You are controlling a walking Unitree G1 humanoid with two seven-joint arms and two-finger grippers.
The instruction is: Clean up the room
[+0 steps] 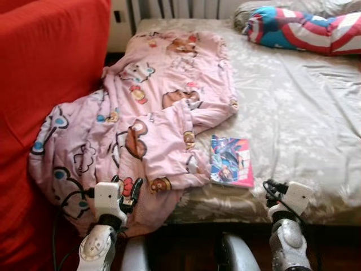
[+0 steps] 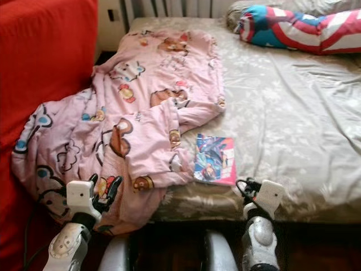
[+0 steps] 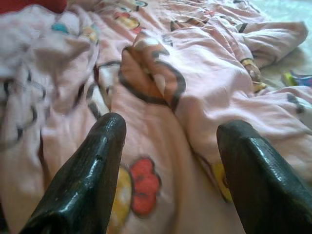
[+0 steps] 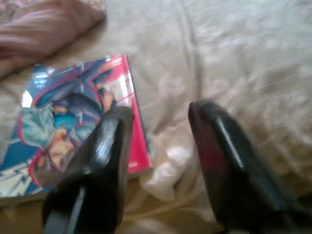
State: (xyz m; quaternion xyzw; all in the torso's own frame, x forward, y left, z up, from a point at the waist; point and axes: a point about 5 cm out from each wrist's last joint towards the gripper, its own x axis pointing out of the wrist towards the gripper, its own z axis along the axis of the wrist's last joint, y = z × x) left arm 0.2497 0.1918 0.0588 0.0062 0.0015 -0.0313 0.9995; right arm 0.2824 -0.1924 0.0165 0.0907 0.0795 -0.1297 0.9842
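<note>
Mostly pink cartoon-print blanket point(image 1: 152, 113) rumpled, spilling off bed point(image 1: 299, 118); both grippers' fingers apart, holding nothing.

- pink cartoon-print blanket point(image 1: 152, 118) lies crumpled on the bed's left side, one end spilling over the edge
- bright comic book point(image 1: 231, 161) lies flat just beside it, near the front edge

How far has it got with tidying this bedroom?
Nothing looks tidied yet. The pink blanket lies crumpled, spilling off the bed toward the floor, and a comic book sits near the bed's front edge. The left gripper hovers open at the blanket's hanging part; the right gripper is open beside the book, holding nothing. Spreading the blanket and putting the book away remain.
</note>
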